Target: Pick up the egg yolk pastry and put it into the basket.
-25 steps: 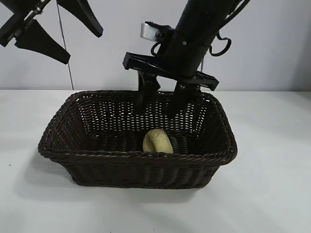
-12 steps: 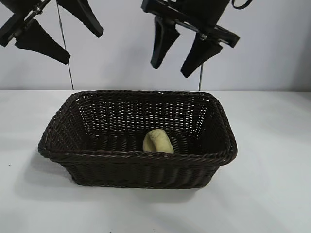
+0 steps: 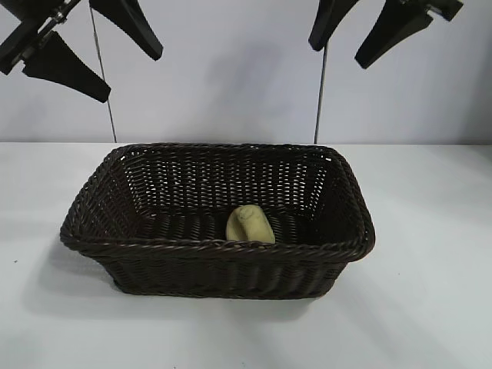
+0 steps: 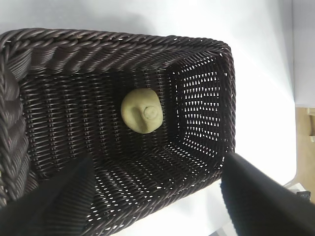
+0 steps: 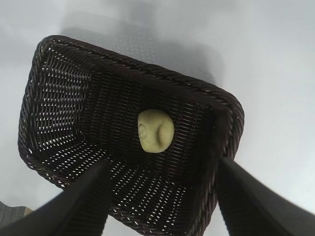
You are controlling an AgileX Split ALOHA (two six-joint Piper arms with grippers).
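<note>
Now my small round pale-yellow egg yolk pastry (image 3: pixel 250 224) lies on the floor of the large rectangular dark brown woven wicker basket (image 3: pixel 217 250), near its middle, tipped on its side so the dimple faces outward. The basket sits about mid-table on the white table (image 3: pixel 430 307), well clear of every edge.

As I judge it, the placing is done and the step in hand is getting my arms clear. The right claw (image 3: pixel 380 27) hangs high above the basket's far right corner, fingers spread and empty. I want it to go on up and outward rather than crossing low over the braided rim, because a dark fingertip catching the weave could drag the whole basket across the table. From the right wrist view the pastry (image 5: pixel 155 130) sits between the two fingers (image 5: pixel 74 206) far below, nothing touching it, so no further release is needed.

The left claw (image 3: pixel 92 46) is parked high over the far left corner of the table, fingers apart and holding nothing; I leave it there. From its wrist view the pastry (image 4: pixel 142 110) rests flat on the weave, so I see no reason to nudge it.
</note>
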